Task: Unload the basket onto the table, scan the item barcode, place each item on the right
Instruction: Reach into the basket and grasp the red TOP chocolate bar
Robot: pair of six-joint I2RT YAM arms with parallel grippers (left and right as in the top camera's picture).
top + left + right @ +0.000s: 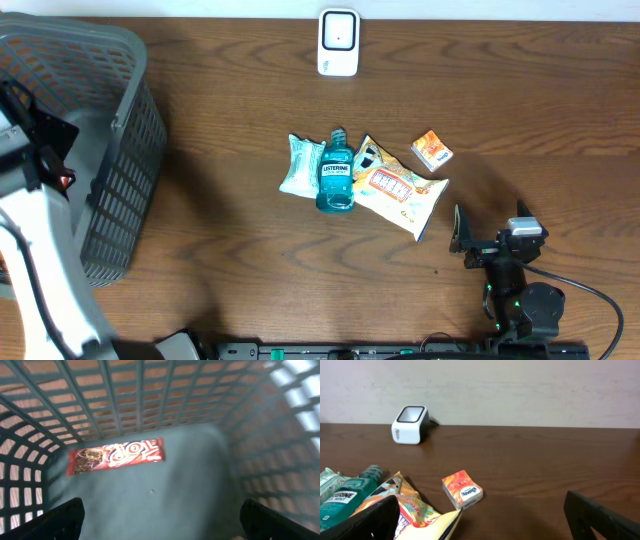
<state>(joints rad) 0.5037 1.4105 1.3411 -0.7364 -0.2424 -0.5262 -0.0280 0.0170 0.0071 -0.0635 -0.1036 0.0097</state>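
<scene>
A white barcode scanner [338, 42] stands at the table's far edge, also in the right wrist view [410, 425]. A red candy bar [116, 455] lies flat on the floor of the grey basket [120, 140]. My left gripper [160, 520] hangs open above that floor, nothing between its fingers. My right gripper [462, 240] is open near the front right, empty [480, 520]. Its left finger is beside the yellow snack bag [417, 515]. An orange tissue pack [462, 490] lies a little ahead of it.
In the table's middle lie a teal wipes packet [301, 165], a blue mouthwash bottle [335, 172], the snack bag [400, 188] and the tissue pack [432, 150]. The basket's lattice walls [150, 390] surround the left gripper.
</scene>
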